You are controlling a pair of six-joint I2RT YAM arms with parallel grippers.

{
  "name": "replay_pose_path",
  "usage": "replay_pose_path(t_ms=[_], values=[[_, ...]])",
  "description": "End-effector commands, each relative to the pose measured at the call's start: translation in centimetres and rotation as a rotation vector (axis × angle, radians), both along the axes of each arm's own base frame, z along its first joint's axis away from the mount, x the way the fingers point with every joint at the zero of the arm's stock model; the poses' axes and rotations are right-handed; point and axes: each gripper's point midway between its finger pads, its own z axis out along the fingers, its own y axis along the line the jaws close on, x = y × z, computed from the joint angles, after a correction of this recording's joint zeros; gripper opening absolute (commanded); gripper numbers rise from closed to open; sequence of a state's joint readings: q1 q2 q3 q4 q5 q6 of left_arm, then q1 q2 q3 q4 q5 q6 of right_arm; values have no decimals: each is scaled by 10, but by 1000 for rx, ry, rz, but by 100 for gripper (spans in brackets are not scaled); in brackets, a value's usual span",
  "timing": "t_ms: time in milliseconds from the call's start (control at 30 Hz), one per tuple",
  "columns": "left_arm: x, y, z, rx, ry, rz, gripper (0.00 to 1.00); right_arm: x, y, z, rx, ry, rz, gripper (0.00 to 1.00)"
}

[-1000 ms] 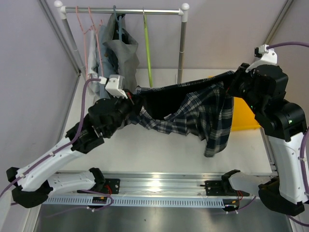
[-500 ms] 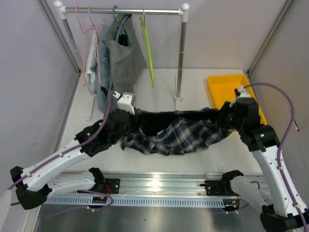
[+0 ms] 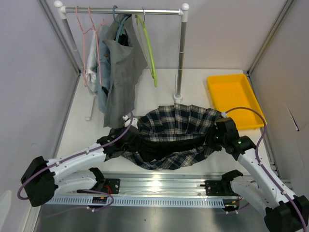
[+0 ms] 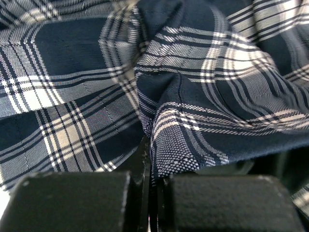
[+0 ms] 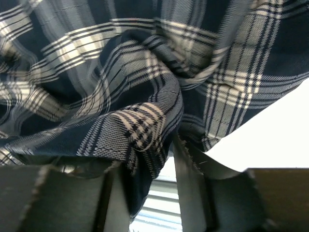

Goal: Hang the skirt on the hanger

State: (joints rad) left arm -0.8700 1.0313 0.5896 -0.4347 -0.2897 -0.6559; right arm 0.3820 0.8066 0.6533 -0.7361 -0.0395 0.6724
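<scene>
The dark blue plaid skirt (image 3: 176,128) lies spread on the table between my two grippers. My left gripper (image 3: 126,140) is low at its left edge. In the left wrist view the jaws (image 4: 150,179) are shut on a fold of the skirt (image 4: 203,72). My right gripper (image 3: 216,137) is low at the skirt's right edge. In the right wrist view its jaws (image 5: 149,169) stand apart, with skirt cloth (image 5: 120,72) hanging loose in the gap against one finger (image 5: 108,193). An empty green hanger (image 3: 148,50) hangs on the rail (image 3: 120,10) at the back.
A grey garment (image 3: 120,72) and pink hangers (image 3: 89,43) hang on the rail's left half. The rack's upright pole (image 3: 180,53) stands just behind the skirt. A yellow tray (image 3: 231,99) sits at the back right. A metal rail (image 3: 159,186) runs along the near edge.
Both arms have come down and toward the near edge. The skirt, first held stretched in the air, now lies on the table. The green hanger has swung on the rail.
</scene>
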Motion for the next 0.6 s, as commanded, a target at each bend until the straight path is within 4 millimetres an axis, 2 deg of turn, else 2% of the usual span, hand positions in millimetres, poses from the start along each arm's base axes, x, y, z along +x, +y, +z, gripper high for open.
replay_pose_path(t_ms=[0, 100, 133, 200, 367, 467, 500, 567], values=[[9, -13, -6, -94, 23, 11, 2, 19, -2, -5, 20, -42, -28, 41], [16, -9, -18, -94, 50, 27, 4, 26, -5, -10, 15, -30, -33, 28], [18, -9, -19, -100, 54, 25, 4, 29, -6, -11, 10, -33, -29, 12], [25, -7, -20, -90, 53, 37, 4, 36, -7, -14, 16, -19, -35, 1], [39, 6, -32, -112, 86, 84, 2, 47, -13, -9, 39, -25, -37, 0], [43, -10, -11, -188, 27, 0, 7, 48, 0, 1, 63, -43, 14, 5], [43, -14, -5, -205, 15, -26, 12, 47, 3, 4, 53, -53, 26, 11], [42, -22, 11, -222, -8, -71, 20, 46, 10, 8, 24, -68, 45, 17]])
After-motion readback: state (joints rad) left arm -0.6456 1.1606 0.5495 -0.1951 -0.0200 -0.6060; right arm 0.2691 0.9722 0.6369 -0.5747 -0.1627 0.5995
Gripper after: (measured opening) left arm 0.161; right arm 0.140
